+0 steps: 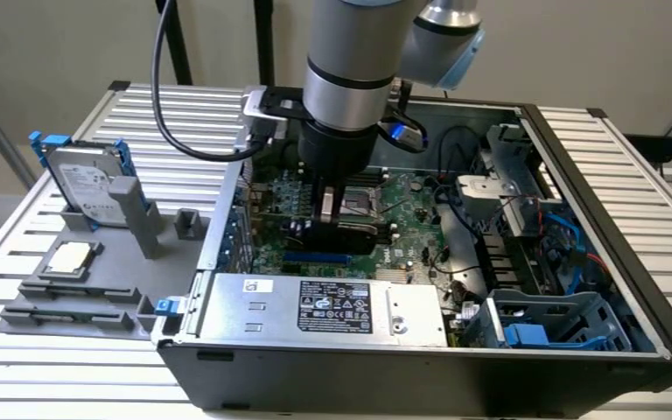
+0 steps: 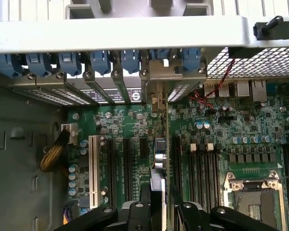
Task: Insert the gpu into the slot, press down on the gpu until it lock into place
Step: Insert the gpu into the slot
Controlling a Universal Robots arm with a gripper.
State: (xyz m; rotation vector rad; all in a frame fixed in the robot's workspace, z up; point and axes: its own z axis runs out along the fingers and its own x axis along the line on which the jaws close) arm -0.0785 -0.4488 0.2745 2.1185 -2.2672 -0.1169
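The gpu (image 1: pixel 339 234) is standing on edge inside the open computer case (image 1: pixel 430 385), directly over the blue slot (image 1: pixel 316 259). I am not making out whether its lower edge is touching the slot. The gripper (image 1: pixel 335 219) is pinching the card from above, its fingers (image 2: pixel 130 217) pressing narrowly against either face. The silver power-supply box (image 1: pixel 325 306) is sitting just beside the slot.
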